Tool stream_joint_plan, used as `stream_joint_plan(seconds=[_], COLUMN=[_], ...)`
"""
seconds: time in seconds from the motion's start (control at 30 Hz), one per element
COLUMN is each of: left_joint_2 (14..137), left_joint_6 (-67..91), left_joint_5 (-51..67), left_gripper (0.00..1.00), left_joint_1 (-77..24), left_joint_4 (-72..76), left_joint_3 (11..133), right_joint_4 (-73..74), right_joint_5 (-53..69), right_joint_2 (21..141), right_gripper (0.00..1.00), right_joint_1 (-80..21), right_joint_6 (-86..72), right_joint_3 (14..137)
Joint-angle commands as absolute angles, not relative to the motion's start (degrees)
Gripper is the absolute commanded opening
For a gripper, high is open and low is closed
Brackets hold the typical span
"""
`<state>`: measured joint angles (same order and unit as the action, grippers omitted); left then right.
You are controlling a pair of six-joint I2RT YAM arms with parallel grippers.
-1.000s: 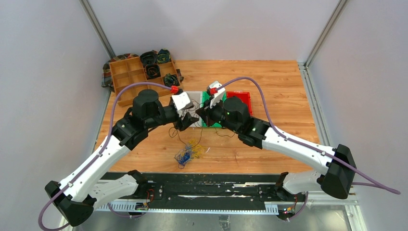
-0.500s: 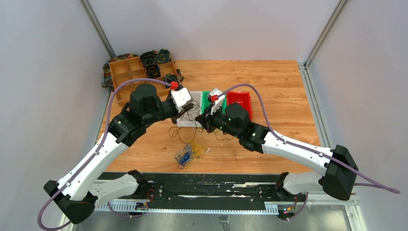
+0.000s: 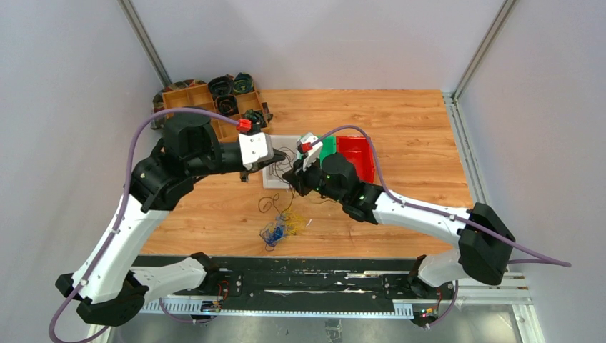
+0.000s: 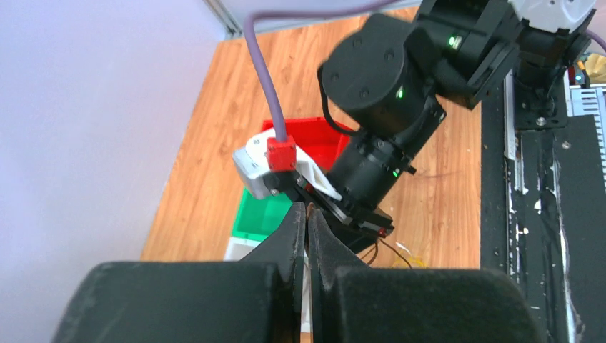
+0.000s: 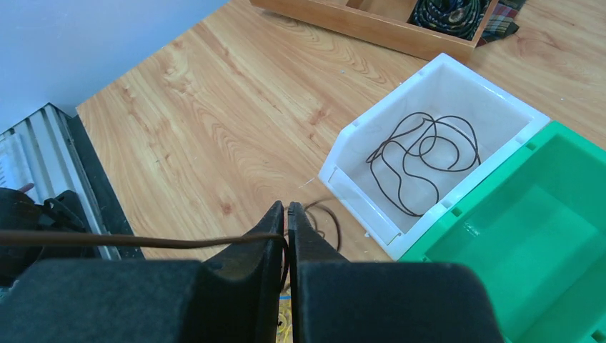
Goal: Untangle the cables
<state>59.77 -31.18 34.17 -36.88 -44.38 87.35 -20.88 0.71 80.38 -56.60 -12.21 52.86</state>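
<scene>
Working remotely, I have my left gripper (image 4: 307,211) and right gripper (image 5: 286,209) each pressed together, pinching one thin dark cable (image 5: 143,241) stretched between them above the wooden tabletop (image 3: 400,128). The blue-and-yellow cable tangle (image 3: 279,227) lies nearer the bases. A second ago the left gripper stood spread, close beside the right.

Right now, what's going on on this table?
Untangling is under way. The right gripper is shut on a thin dark cable stretched off to one side; the left gripper is shut too, but whether it holds anything is unclear. A second dark cable lies in the white bin; a blue-and-yellow tangle sits on the table.
</scene>
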Motion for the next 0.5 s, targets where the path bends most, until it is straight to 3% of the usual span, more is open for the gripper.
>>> stream_joint_plan(seconds=[0.0,0.2,0.47], left_joint_2=[60.24,60.92,59.84], left_joint_6=[-35.38,-41.69,-44.14], left_joint_5=[37.21,32.09,23.01], left_gripper=[0.00,0.00,0.00], left_joint_1=[-36.91,-36.93,-36.91], left_joint_4=[-48.16,-46.30,-26.49], left_joint_3=[95.00,104.45,106.58], right_joint_4=[-24.74,-27.63,-31.13], right_joint_5=[-2.50,-5.70,-8.28], right_joint_2=[81.92,82.68,82.97], right_gripper=[0.05,0.02,0.02], right_joint_1=[-57.04,-56.95,-56.43], right_joint_6=[-11.26,-11.59,-13.31], right_joint_3=[53.49,49.18,42.07])
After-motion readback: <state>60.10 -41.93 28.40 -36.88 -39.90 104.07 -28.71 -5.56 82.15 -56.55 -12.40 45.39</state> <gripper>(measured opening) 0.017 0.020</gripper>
